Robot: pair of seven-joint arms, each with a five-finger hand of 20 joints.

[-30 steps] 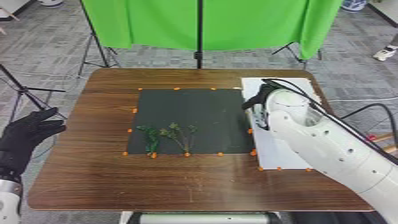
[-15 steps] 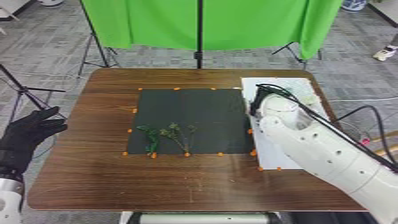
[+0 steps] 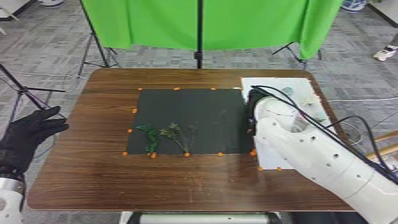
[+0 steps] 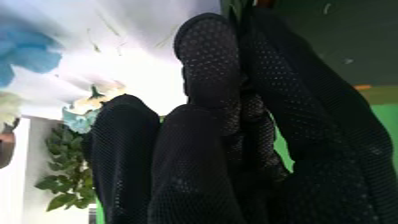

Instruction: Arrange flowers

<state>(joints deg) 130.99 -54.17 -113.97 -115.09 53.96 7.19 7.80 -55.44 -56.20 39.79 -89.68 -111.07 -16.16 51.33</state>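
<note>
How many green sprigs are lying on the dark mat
2. In the head view, a dense sprig lies on the dark mat near its front-left corner, a branching sprig just right of it. The right hand may hide more at the right edge.

On the table point(image 3: 98, 180), the sheet point(image 3: 266, 82) lies at the mat's point(image 3: 191, 107) 3 o'clock. One sprig point(image 3: 152, 140) lies on the mat toward 7 o'clock, another sprig point(image 3: 175, 133) just beside it, nearer 6. Flowers point(image 4: 32, 50) lie on the sheet, some toward 2 o'clock. Beyond the table, at 12, hangs the curtain point(image 3: 151, 25).
</note>
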